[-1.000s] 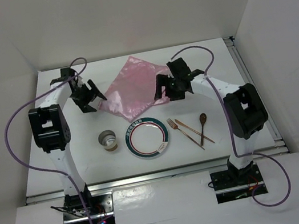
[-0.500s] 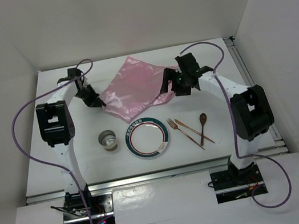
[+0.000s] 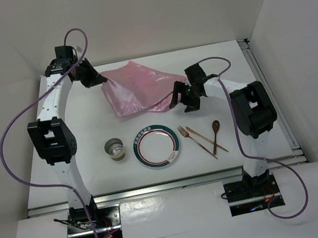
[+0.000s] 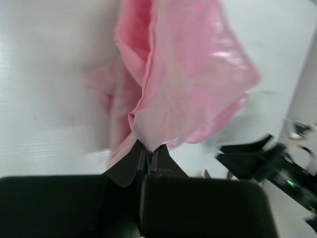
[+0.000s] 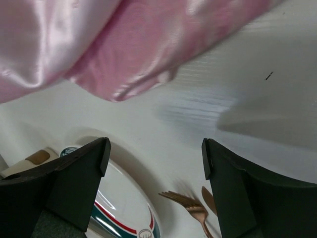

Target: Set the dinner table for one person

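The dinner table (image 3: pixel 95 178) is a white tabletop with silver rails. A shiny pink placemat (image 3: pixel 138 88) lies rumpled at the back middle. My left gripper (image 3: pixel 94 78) is shut on the placemat's left corner and holds it up; in the left wrist view the cloth (image 4: pixel 183 74) bunches into the closed fingertips of the left gripper (image 4: pixel 147 149). My right gripper (image 3: pixel 182 98) stands open just off the cloth's right edge. Nothing lies between the fingers (image 5: pixel 84 171) of the right gripper (image 5: pixel 156 161), and the pink cloth (image 5: pixel 99 39) is just beyond them.
A plate with a green and red rim (image 3: pixel 158 145) sits front middle, with a small metal cup (image 3: pixel 114 148) to its left. A copper fork (image 3: pixel 194 139), knife (image 3: pixel 205 138) and spoon (image 3: pixel 215 132) lie to its right. White walls enclose the table.
My left gripper shut on the placemat's left corner and drew it up and back, bunching the cloth. My right gripper moved lower by the cloth's right edge, still open.
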`<state>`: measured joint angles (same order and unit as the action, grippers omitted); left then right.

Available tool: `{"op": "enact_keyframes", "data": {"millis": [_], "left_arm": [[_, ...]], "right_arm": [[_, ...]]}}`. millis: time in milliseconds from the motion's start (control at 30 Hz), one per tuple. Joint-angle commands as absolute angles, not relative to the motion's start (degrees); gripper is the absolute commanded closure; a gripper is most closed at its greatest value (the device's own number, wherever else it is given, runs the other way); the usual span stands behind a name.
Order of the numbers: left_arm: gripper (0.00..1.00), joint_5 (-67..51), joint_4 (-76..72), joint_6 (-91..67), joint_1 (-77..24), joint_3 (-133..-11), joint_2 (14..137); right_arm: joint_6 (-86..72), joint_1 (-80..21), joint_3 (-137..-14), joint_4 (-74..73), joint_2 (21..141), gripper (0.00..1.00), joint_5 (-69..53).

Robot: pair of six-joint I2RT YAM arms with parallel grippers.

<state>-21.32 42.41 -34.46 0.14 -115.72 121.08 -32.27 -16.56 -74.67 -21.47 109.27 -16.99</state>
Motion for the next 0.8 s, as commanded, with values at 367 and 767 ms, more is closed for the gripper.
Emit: {"op": "enact_keyframes", "data": {"millis": [367,767], "left_arm": [[1.0,-28.92,41.31,-34.63,-2.64,-122.43,115.93],[1.0,-31.82,41.31,-36.21,-4.31,-126.82,114.61]], "right_arm": [[-41.4,-17.75,-84.54,-15.03,121.27,0.19,-15.73],[-45.01,-17.42,-89.03,-13.09,125.51,1.0,-10.55]]}}
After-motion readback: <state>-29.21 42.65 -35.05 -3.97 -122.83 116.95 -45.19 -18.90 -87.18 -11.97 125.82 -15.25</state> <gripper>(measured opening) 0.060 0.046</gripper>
